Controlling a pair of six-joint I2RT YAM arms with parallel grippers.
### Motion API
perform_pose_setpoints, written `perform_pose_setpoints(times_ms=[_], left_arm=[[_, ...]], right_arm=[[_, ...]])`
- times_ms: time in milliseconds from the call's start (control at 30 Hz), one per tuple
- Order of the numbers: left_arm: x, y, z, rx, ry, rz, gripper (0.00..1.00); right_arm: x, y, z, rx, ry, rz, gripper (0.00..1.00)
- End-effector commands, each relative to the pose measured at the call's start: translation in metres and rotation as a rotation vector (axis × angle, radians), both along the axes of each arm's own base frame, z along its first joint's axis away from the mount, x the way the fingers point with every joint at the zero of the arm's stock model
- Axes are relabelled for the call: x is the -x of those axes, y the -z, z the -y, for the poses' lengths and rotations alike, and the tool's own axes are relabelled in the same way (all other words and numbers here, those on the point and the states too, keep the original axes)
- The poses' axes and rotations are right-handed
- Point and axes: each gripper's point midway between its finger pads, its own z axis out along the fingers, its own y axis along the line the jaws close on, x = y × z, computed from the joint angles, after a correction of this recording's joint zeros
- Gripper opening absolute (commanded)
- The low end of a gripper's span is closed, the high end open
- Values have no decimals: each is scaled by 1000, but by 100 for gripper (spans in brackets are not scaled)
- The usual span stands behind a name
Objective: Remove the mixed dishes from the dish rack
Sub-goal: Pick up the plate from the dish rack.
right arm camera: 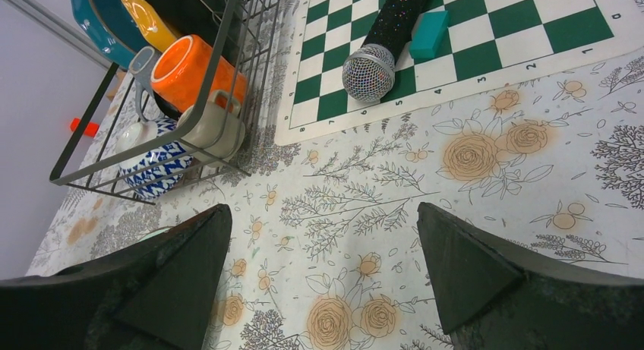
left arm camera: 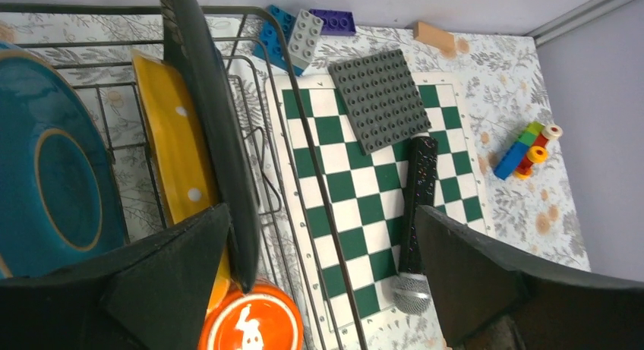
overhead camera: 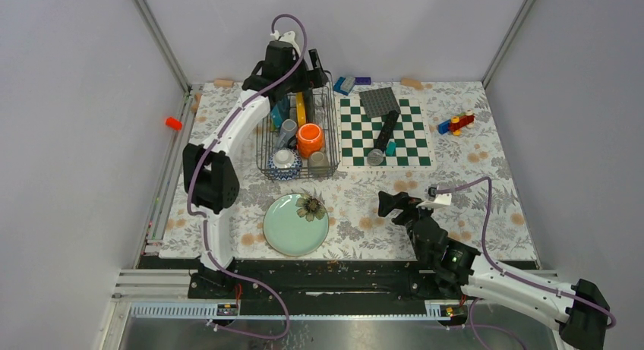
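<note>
Currently the left end effector (left arm camera: 322,227) hangs spread over the dish rack (right arm camera: 226,42), the upright dark plate (left arm camera: 213,137) between its jaws, hard against one side. Closing could also snag the neighbouring yellow dotted plate (left arm camera: 171,137). The right end effector (right arm camera: 323,213) hovers spread above the desk (right arm camera: 494,236).

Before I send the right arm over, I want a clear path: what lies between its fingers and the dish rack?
Only bare floral tablecloth, as the right wrist view shows, between the right fingers and the dish rack.
</note>
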Motion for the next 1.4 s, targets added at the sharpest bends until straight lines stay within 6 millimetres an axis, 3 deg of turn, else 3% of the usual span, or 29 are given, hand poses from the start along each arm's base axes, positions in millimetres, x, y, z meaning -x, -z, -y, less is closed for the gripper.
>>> perform_pose_setpoints(times_ms=[0, 400, 700, 1367], left_arm=[[-11, -11, 3, 7, -14, 42, 96], [-16, 13, 17, 20, 40, -5, 92], [-22, 32, 10, -76, 2, -43, 82], [-33, 53, 7, -335, -134, 19, 64]], right_arm=[[-2, -3, 11, -10, 61, 22, 100], [-4, 0, 11, 2, 72, 19, 100], [-6, 4, 14, 20, 96, 11, 100], [-8, 11, 23, 64, 154, -5, 100]])
